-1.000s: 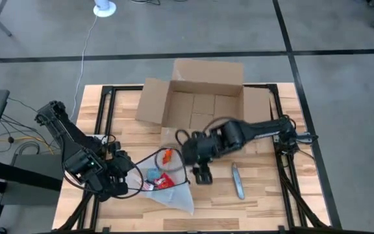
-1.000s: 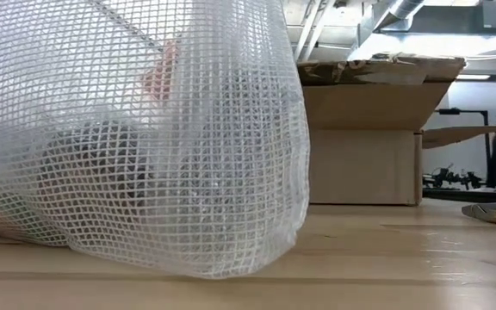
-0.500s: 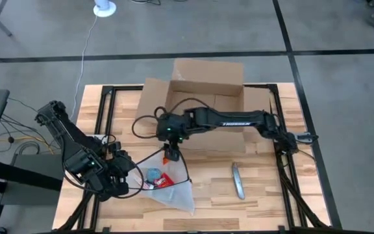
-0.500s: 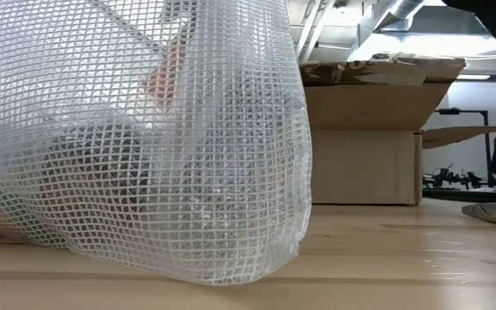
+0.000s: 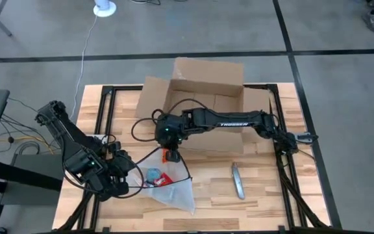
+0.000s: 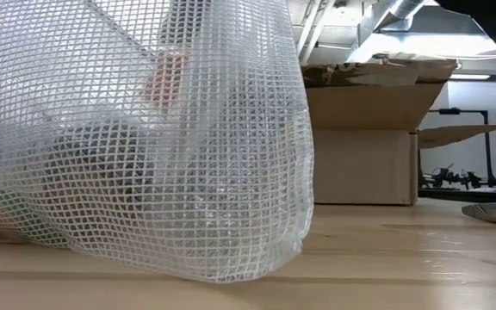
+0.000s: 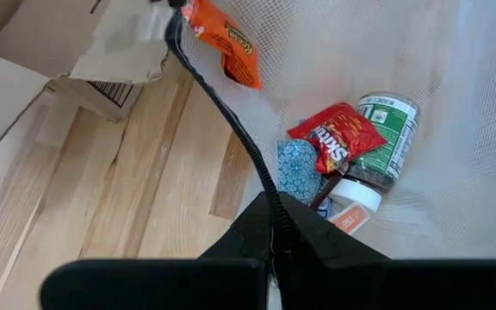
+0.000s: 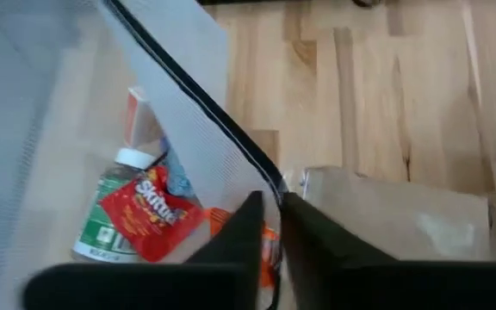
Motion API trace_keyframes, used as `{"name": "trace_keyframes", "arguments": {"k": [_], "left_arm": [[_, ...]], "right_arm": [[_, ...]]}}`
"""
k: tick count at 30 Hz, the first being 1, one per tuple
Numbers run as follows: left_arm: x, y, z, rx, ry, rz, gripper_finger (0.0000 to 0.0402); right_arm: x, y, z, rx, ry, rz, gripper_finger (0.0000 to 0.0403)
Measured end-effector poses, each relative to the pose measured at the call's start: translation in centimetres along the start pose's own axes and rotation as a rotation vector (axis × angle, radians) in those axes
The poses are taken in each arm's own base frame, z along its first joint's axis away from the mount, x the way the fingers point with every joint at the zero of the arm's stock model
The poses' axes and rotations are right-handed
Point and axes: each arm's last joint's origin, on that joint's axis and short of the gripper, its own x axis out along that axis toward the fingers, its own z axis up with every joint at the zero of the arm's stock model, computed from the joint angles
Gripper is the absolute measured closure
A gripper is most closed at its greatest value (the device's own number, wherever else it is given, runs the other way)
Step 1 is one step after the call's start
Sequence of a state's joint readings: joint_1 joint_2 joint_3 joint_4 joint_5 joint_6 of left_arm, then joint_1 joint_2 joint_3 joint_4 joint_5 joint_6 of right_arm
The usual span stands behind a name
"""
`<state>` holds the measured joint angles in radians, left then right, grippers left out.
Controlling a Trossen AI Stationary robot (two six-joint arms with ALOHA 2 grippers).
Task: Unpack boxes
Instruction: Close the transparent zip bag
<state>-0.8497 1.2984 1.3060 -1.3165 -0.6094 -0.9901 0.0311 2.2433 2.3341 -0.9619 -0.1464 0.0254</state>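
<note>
While claws' states stay unclear, the box (image 5: 203, 104) sits on a wooden table (image 5: 265, 195); grey floor (image 5: 343, 104) surrounds it.

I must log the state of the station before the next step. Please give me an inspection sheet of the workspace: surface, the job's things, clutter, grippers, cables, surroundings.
Surface: wooden slat table on a black frame.
Job's things: open cardboard box at the far middle of the table, flaps spread; its inside shows only bare cardboard.
Clutter: clear mesh bag holding a red Skittles packet, a green-labelled bottle and a blue item; grey tool lying on the table to the right.
Grippers: left gripper grips the bag's dark rim; right gripper pinches the same rim.
Cables: white cord on the floor.
Surroundings: grey floor with dark lines; a person's leg seen.
</note>
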Motion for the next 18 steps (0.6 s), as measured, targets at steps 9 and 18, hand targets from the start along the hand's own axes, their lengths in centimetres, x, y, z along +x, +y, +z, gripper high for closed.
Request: {"name": "trace_keyframes", "arguments": {"k": [9,18], "left_arm": [[0.0,0.0,0.0,0.002,0.002,0.004,0.0401],[0.0,0.0,0.0,-0.014,0.002,0.003,0.0401]], "right_arm": [[-0.6,-0.2,-0.1,0.018,0.017,0.005,0.0402],[-1.4,-4.1,-1.6,0.511,0.181,0.062,0.0333]]}}
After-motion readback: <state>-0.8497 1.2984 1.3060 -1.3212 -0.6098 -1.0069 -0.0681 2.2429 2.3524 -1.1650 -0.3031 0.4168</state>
